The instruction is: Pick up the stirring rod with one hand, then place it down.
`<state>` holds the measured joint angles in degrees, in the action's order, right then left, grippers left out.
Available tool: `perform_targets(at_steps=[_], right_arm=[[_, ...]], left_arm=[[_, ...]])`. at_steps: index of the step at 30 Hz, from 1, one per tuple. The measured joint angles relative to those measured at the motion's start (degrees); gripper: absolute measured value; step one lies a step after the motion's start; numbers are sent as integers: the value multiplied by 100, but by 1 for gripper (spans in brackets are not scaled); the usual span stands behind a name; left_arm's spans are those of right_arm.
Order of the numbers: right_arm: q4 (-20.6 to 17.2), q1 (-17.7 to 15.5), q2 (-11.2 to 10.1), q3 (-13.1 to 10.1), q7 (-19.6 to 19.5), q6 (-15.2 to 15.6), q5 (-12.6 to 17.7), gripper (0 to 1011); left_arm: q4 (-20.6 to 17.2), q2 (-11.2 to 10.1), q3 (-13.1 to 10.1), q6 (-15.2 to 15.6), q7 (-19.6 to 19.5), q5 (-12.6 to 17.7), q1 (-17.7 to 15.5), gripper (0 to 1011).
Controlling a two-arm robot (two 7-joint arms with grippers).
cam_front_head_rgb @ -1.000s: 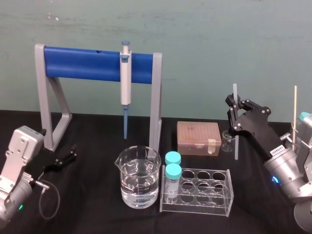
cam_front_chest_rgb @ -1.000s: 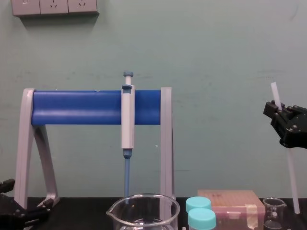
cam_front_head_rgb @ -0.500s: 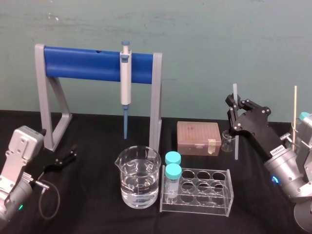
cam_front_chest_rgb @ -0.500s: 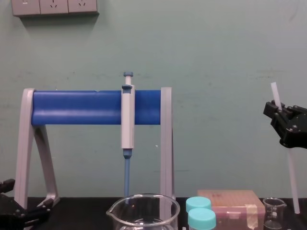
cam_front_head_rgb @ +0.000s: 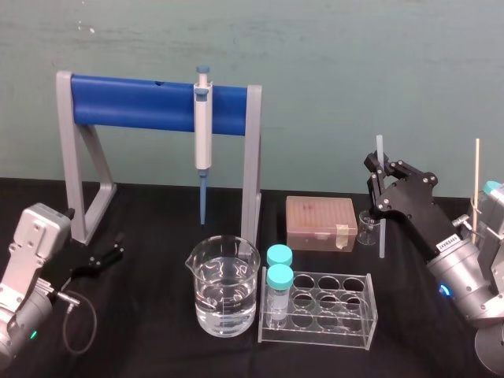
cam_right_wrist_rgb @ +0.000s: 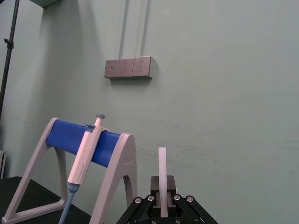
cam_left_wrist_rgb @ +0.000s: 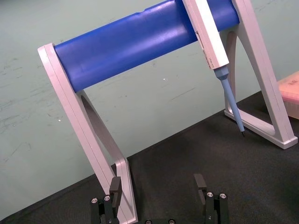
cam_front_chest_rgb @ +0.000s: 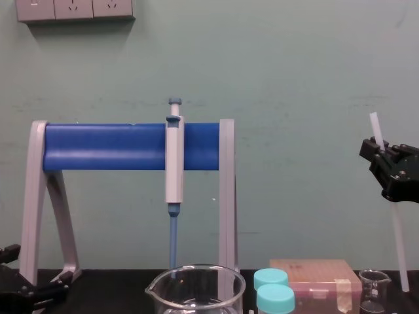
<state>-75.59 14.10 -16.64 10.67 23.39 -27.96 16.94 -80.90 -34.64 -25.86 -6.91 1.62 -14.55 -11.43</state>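
The stirring rod (cam_front_head_rgb: 381, 236) hangs upright in the air at the right of the table, its lower end just beside the small beaker (cam_front_head_rgb: 367, 227). My right gripper (cam_front_head_rgb: 378, 175) is shut on the rod's upper part, with a short length sticking out above the fingers. From the side the rod (cam_front_chest_rgb: 398, 248) reaches down to about the height of the beaker (cam_front_chest_rgb: 374, 290), held by the right gripper (cam_front_chest_rgb: 383, 154). In the right wrist view the rod (cam_right_wrist_rgb: 162, 168) rises from the right gripper (cam_right_wrist_rgb: 162, 205). My left gripper (cam_front_head_rgb: 110, 253) rests low at the left, open and holding nothing (cam_left_wrist_rgb: 157, 186).
A grey stand with a blue bar (cam_front_head_rgb: 134, 102) holds a pipette (cam_front_head_rgb: 203, 130) at the back. In front stand a large beaker of water (cam_front_head_rgb: 224, 287) and a clear tube rack (cam_front_head_rgb: 331, 307) with two teal-capped vials. A pinkish box (cam_front_head_rgb: 320, 223) lies left of the small beaker.
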Motion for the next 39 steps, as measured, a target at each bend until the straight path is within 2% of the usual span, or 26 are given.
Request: perform_targets(at_steps=[39], right_arm=[[0,0,0,0,0,0,0,67]], left_arm=[[0,0,0,0,0,0,0,1001]])
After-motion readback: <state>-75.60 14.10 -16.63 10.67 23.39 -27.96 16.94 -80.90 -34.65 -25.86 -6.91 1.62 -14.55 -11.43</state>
